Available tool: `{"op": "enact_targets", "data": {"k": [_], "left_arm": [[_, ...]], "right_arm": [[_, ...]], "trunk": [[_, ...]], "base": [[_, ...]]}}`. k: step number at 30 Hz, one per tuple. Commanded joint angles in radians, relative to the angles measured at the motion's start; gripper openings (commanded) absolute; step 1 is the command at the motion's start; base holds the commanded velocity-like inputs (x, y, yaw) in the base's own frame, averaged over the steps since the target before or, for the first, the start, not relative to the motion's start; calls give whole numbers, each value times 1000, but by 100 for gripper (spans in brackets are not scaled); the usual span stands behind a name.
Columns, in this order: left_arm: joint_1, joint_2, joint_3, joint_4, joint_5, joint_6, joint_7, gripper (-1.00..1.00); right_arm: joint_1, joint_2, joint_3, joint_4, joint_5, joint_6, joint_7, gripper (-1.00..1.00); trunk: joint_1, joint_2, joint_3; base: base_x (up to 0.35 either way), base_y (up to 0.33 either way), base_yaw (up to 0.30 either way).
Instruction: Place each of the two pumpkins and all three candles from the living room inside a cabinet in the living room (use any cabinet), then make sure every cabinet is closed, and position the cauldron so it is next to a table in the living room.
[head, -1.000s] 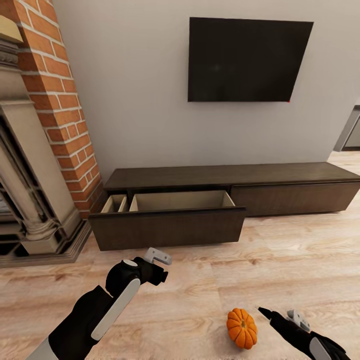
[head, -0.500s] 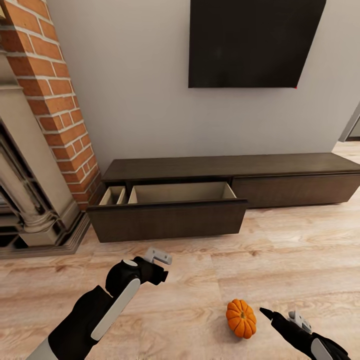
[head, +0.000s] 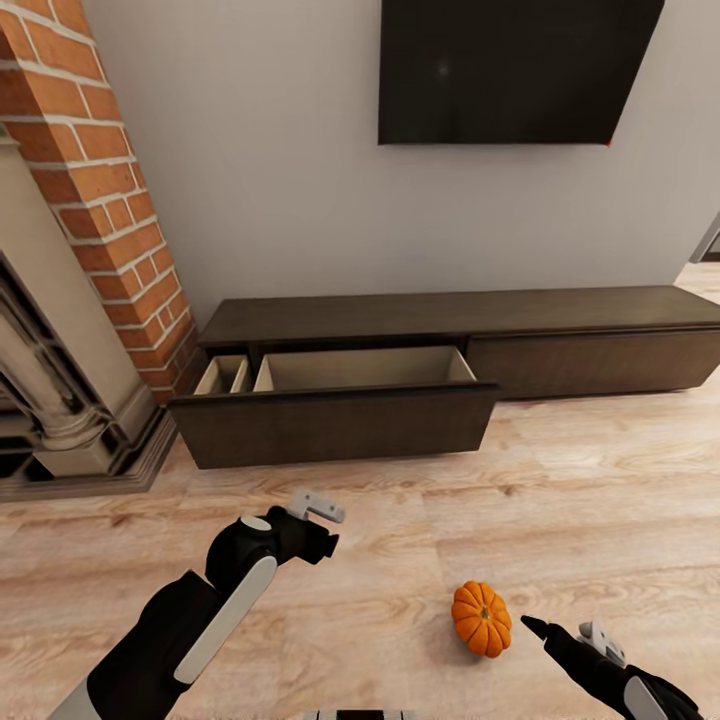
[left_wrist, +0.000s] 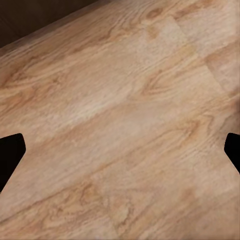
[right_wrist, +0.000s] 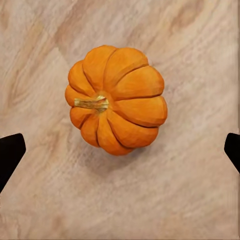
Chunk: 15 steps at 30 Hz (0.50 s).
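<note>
Orange pumpkin (head: 481, 619) is sitting on the wood floor (head: 560, 500), near side of the scene and off to the right, well short of the cabinet (head: 440, 330). The right tool (head: 560, 636) is just beside it, a touch to the right and nearer, with its dark tip aimed at the pumpkin's flank but not touching as far as I can see. From the right wrist camera the pumpkin (right_wrist: 116, 98) sits pretty much dead centre between the two black fingertips (right_wrist: 10, 152), which are spread wide with plenty of room either side, so nothing is pinched yet. The pumpkin looks upright, stem (right_wrist: 91, 103) pointing up rather than sideways along the floor. It's basically round, so I doubt the axis matters much for the grab.

The left tool (head: 318, 508) hangs over bare floor further left and a bit farther in, between the pumpkin and the cabinet. Its wrist camera shows plain planks and spread fingertips (left_wrist: 11, 150), holding nothing.

The right arm is clearly the closer one, so I'd guess it makes this pick: push straight ahead along its own line and close on the ribs. The cabinet's left drawer (head: 340, 375) is pulled out, pale inside, empty from what I can see, and it lies far and left of the pumpkin. That's the carry direction once it's gripped. The right drawer front (head: 590, 362) looks flush and closed.
</note>
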Motion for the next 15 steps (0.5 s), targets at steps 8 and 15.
{"op": "enact_targets", "data": {"k": [8,15], "left_arm": [[1,5,-2,-13,10,2,10,100],[1,6,-2,-14,10,2,10,100]], "right_arm": [[-1,-24,-8,-3,-43,110,81,100],[-1,-36,-7,-4,-61,133,129,100]], "trunk": [[3,-2,-32],[6,-4,-59]], "base": [[0,0,0],[0,0,0]]}}
